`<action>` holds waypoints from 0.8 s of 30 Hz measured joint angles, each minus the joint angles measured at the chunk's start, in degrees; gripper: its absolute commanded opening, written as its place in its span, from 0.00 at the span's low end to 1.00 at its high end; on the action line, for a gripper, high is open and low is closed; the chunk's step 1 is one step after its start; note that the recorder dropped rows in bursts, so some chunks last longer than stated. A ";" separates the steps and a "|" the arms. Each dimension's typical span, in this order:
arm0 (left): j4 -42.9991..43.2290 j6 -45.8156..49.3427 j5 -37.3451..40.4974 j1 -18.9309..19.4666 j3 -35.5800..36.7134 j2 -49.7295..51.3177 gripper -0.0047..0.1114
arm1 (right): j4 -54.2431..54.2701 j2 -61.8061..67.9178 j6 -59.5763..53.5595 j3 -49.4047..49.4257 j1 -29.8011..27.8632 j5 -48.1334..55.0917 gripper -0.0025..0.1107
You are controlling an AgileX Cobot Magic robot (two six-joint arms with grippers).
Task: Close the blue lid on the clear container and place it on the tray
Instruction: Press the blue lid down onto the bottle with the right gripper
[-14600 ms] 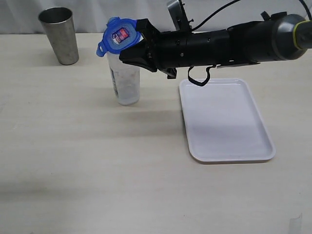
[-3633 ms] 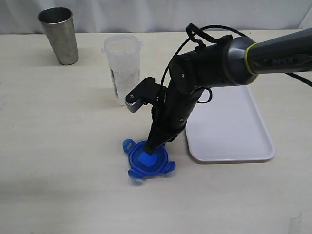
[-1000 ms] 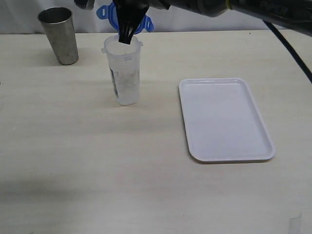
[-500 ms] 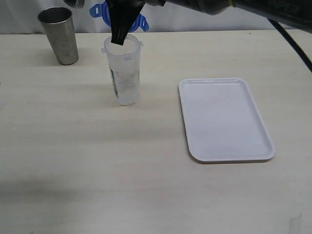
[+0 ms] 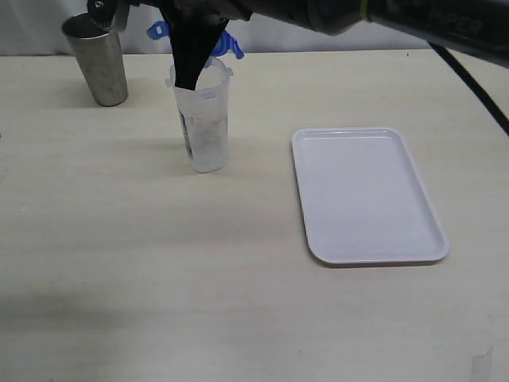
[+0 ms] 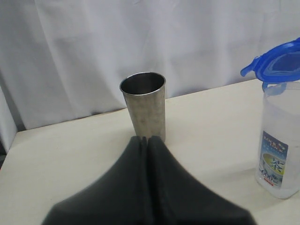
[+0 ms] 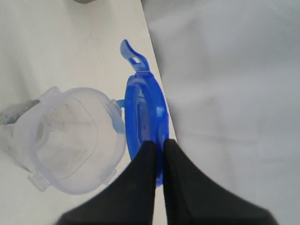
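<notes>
Your right end effector (image 5: 188,78) (image 7: 158,143) has its two fingers pinched shut on the edge of the blue lid (image 5: 228,44) (image 7: 144,110). The lid stands on edge in that grip, tilted, and the fingers' tips hang just beside the open mouth of the jar (image 5: 205,131) (image 7: 65,140). The lid's rim sits just beside the jar's rim; you cannot tell whether the two touch. The jar stands upright on the desk (image 5: 159,278), below this end effector, its mouth not yet covered. The tray (image 5: 370,199) lies flat on the desk, well apart from the end effector, and the jar is not on it.

Your left end effector (image 6: 146,138) is closed with nothing between its fingers. A steel cup (image 6: 144,105) (image 5: 99,60) stands well beyond its tips, and the jar and lid are off to one side of it.
</notes>
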 measured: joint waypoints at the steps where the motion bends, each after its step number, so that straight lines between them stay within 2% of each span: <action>1: 0.00 0.00 0.00 0.00 0.00 0.00 0.04 | 0.00 0.00 0.00 0.00 0.48 0.28 0.06; 8: 0.00 0.00 0.00 0.00 0.00 0.00 0.04 | 2.26 0.00 0.00 0.00 1.80 3.31 0.06; 14: 0.00 0.00 0.10 0.00 0.00 0.00 0.04 | 11.70 0.00 -5.71 0.00 1.80 4.33 0.06; 24: 0.00 0.00 0.10 0.00 0.00 0.00 0.04 | 14.98 0.12 -9.12 0.00 1.80 7.91 0.06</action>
